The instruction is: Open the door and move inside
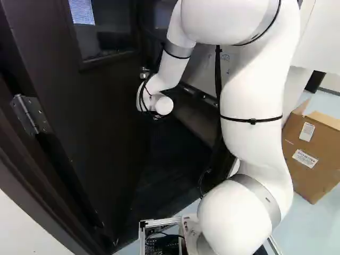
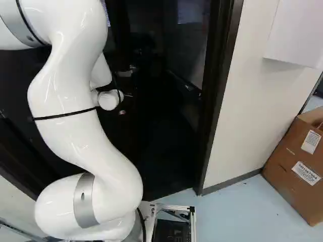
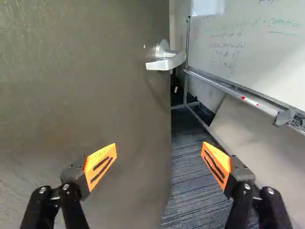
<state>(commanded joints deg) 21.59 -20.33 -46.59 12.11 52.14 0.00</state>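
At the left of the left base view, a grey metal hinge (image 1: 32,114) joins a dark door (image 1: 101,138) with a glazed window (image 1: 106,32) to its dark frame (image 1: 21,175). The door stands open; its silver lever handle (image 3: 167,59), near the free edge, is ahead of the tool (image 3: 159,150) in the wrist view. The tool is open, its two orange-padded black fingers spread wide and apart from the handle. The white arm (image 1: 252,106) reaches forward toward the doorway, its wrist (image 1: 159,103) near the door. Beyond the door edge, over grey striped carpet (image 3: 190,191), stands a whiteboard (image 3: 248,47) with green and dark handwriting too faint to read surely; a red-and-white marker (image 3: 250,101) rests on its ledge. Right of the doorway, past a pale wall (image 2: 247,106), a brown cardboard box (image 2: 298,166) bears white labels with black print.
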